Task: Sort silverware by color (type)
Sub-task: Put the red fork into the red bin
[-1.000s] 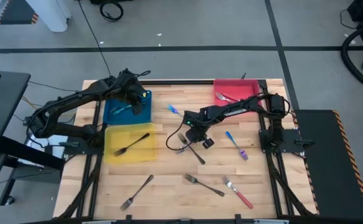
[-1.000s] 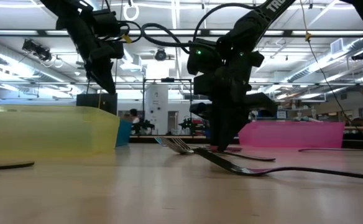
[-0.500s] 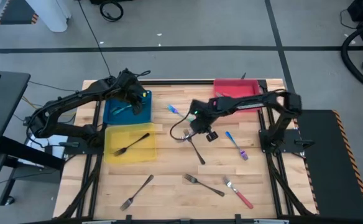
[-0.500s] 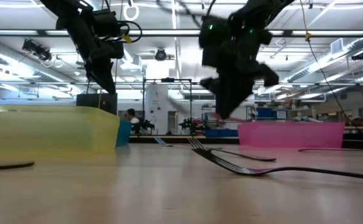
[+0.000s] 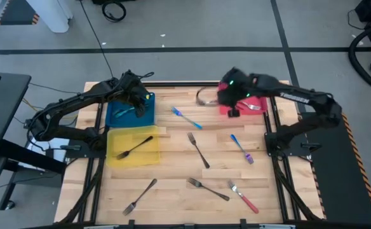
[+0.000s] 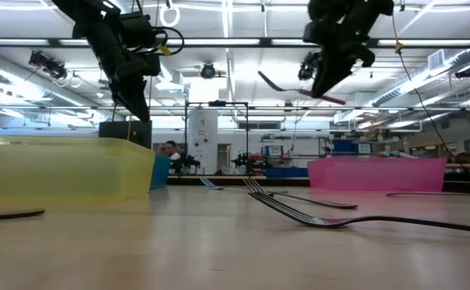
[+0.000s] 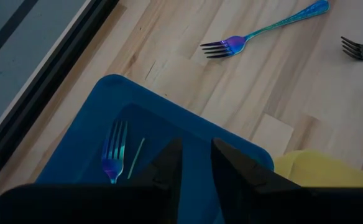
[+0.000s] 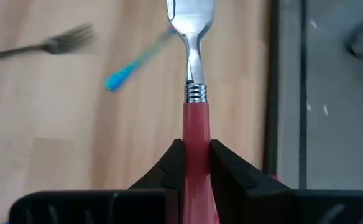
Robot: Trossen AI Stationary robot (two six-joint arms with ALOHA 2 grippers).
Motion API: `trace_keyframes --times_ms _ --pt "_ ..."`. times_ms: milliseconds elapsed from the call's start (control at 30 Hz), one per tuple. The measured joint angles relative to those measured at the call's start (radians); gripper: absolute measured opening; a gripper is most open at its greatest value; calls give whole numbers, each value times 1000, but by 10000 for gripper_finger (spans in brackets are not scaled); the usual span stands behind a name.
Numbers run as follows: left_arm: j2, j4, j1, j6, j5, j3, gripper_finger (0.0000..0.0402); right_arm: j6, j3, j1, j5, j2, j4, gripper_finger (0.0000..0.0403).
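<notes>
My right gripper (image 5: 230, 100) is up in the air by the left edge of the red tray (image 5: 256, 89) and is shut on a red-handled fork (image 6: 291, 87). My left gripper (image 5: 134, 98) hovers over the blue tray (image 5: 148, 117), its fingers (image 7: 169, 165) a narrow gap apart with nothing between them. A blue fork (image 7: 113, 152) lies flat in that tray. On the table lie two blue forks (image 5: 187, 117) (image 5: 241, 148), three dark forks (image 5: 198, 149) (image 5: 208, 189) (image 5: 140, 196) and a red fork (image 5: 244, 197). One dark fork (image 5: 133, 147) lies in the yellow tray. My right gripper pinches the fork's red handle (image 8: 195, 124) between its two fingers. The metal neck and head (image 8: 191, 25) stick out forward past the fingertips. The fork is lifted clear of the table, nearly level, with its head toward the table's left (image 6: 265, 79).
The yellow tray (image 5: 115, 156) sits just near of the blue one on the table's left. The red tray at the far right holds a fork (image 5: 254, 107). Black frame rails run along the table's left and right sides. Forks lie spread over the wood in the middle, with bare wood along the near edge.
My right gripper has risen from the table's middle with the red-handled fork and swung toward the far right, up to the red tray's left edge. The fork, low at the table a second ago, is now lifted clear.
</notes>
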Motion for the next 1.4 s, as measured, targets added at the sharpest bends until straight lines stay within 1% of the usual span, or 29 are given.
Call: trace_keyframes --times_ms 100,200,333,467,533,667,767,867,933,1067,1300,1400 --pt "0 2 -1 0 0 0 84 1 0 -112 -38 -22 -7 55" --pt "0 11 -12 0 0 0 84 1 0 -229 -105 -14 -7 55" --pt "0 31 -44 18 0 0 84 2 0 -372 -186 39 -21 55" --pt "0 51 -88 40 0 0 84 25 0 -460 -234 99 -37 55" --pt "0 75 -109 42 0 0 84 21 0 -487 -235 128 -68 55" --pt "0 141 -144 42 0 -1 84 19 -1 -528 -197 184 -115 55" --pt "0 192 -164 42 0 -1 84 19 -1 -554 -191 221 -146 55" --pt "1 235 -178 42 0 0 84 30 -1 -567 -190 254 -162 56" --pt "8 257 -188 41 1 0 84 42 0 -566 -168 273 -161 58" --pt "25 264 -203 42 0 0 84 76 -1 -559 -78 317 -163 58" --pt "53 258 -213 43 1 -1 84 158 -1 -568 5 352 -172 58" --pt "63 259 -213 43 0 -1 84 184 -1 -584 15 366 -173 58"
